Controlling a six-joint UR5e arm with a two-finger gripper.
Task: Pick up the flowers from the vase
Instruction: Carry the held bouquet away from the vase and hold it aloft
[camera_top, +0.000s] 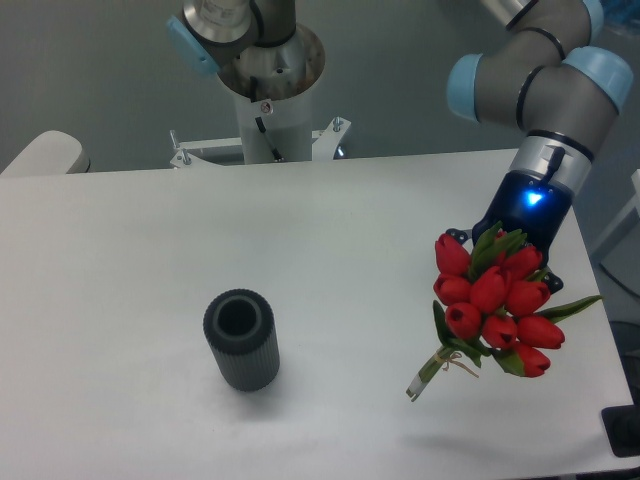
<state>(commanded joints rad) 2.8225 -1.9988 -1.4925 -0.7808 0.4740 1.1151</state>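
Note:
The flowers (495, 305), a tied bunch of red tulip buds with green leaves and short stems, hang in the air at the right, above the table. My gripper (505, 250) is shut on the bunch from above and behind; its fingers are mostly hidden by the buds. The stems point down and to the left. The vase (241, 338), a dark grey ribbed pot with a thick round rim, stands upright and empty on the table at the lower left, well apart from the flowers.
The white table (300, 230) ends just right of the flowers and near the bottom of the view. The arm's base column (268, 90) stands behind the far edge. A dark object (622, 430) sits at the lower right corner.

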